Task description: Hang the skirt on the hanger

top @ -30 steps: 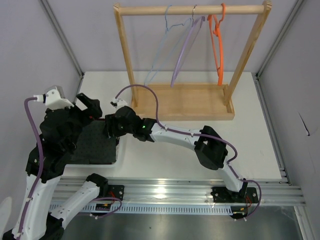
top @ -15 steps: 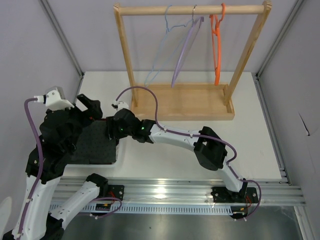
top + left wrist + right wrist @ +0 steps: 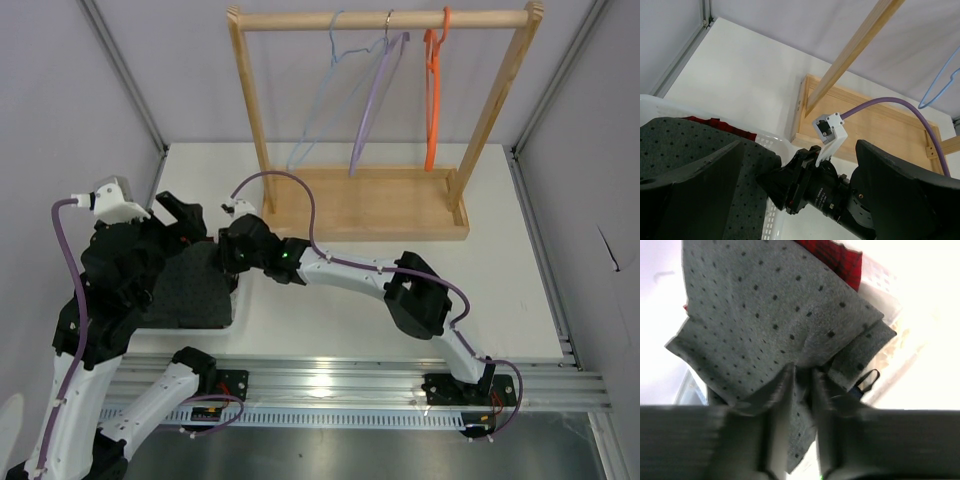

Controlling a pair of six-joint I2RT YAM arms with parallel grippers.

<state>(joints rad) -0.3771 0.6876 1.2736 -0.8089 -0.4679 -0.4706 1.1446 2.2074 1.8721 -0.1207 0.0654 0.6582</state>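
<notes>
Down at the table's left edge, the skirt (image 3: 190, 290) lay in the white basket (image 3: 775, 137), one fold clenched in the right gripper (image 3: 800, 385). The left gripper (image 3: 797, 150) hung well above the cloth, released, its fingers spread wide. The hanger (image 3: 318, 110) hung on the wooden rack (image 3: 380, 20) along the far edge.

Brightly, evenly lit from overhead in the top view, with white glare on the rail (image 3: 320, 381) at bottom centre. In the right wrist view, blown out upper right, smeared along the bottom, sharp on the skirt (image 3: 765, 315).
</notes>
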